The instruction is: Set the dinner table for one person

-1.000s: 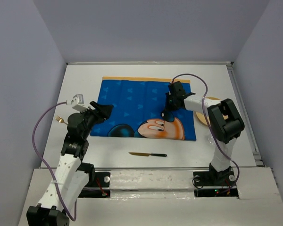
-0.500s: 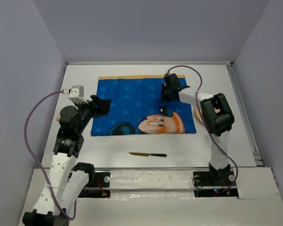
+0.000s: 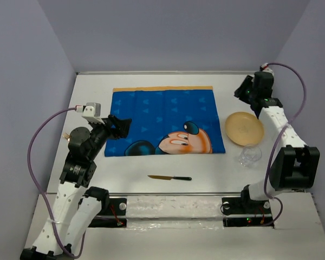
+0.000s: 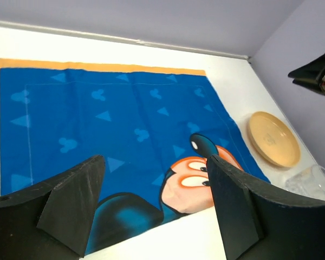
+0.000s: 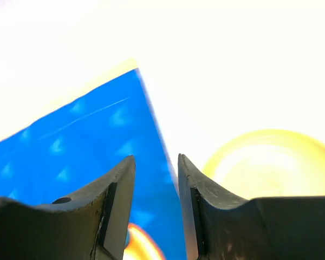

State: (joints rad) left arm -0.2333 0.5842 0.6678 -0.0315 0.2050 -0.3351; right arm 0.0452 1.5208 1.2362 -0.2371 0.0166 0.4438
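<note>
The white dinner table point(image 3: 92, 92) carries a blue Mickey Mouse placemat point(image 3: 162, 122), spread flat in the middle. A yellow plate point(image 3: 244, 128) lies right of the mat, and a clear glass point(image 3: 250, 154) stands just in front of the plate. A knife point(image 3: 169, 177) with a black handle lies on the table in front of the mat. My left gripper point(image 3: 122, 125) hovers open and empty over the mat's near left corner point(image 4: 97, 216). My right gripper point(image 3: 241, 92) is open and empty above the far right of the table, beyond the plate point(image 5: 271, 162).
A small gold item point(image 3: 69, 136) shows at the table's left edge, mostly hidden behind my left arm. Grey walls close in the table on three sides. The left wrist view shows the plate point(image 4: 273, 138) and the glass point(image 4: 314, 181) at its right.
My right gripper has left the placemat and swung right to the table's far right corner. The mat now lies flat and squared. My left arm shifted only slightly.
</note>
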